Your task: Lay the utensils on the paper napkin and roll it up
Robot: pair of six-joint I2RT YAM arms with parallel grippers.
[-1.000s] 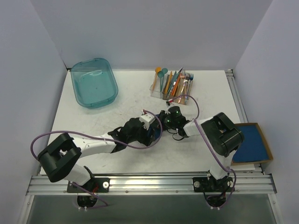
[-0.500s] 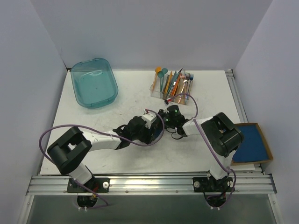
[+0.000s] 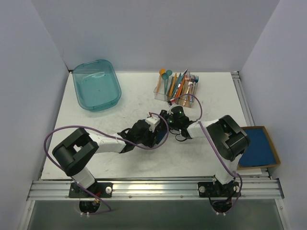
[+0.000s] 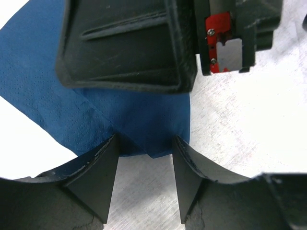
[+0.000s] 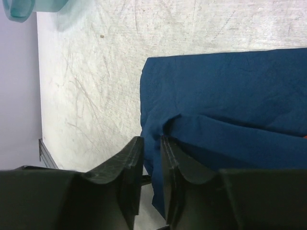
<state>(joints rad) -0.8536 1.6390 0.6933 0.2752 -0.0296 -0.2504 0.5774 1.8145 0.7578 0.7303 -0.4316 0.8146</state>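
Your left claw [image 4: 144,146] stands about half open, its jaws astride the near folded edge of the paper napkin [image 4: 43,91] with nothing pinched yet. Your right claw [image 5: 149,143] is open only a slit, its tips right at a raised crease in the blue paper, and I see nothing caught between them. The napkin lies mid-desk, folded over on itself, with both claws meeting at it and the right claw's body just ahead of the left's tips. The utensils [image 5: 305,137] show only as an orange sliver at the fold in the right wrist view. The rest is hidden, so judge their line by the ridge in the paper. For the roll, I would bring the left jaws in until they take both layers of that edge, not the top one alone, then turn it over toward the ridge — slowly, since thin paper is likely to slip or tear. Press the far part flat on the desk [image 5: 96,72] with the right claw, and give the two claws room — they are crowded.
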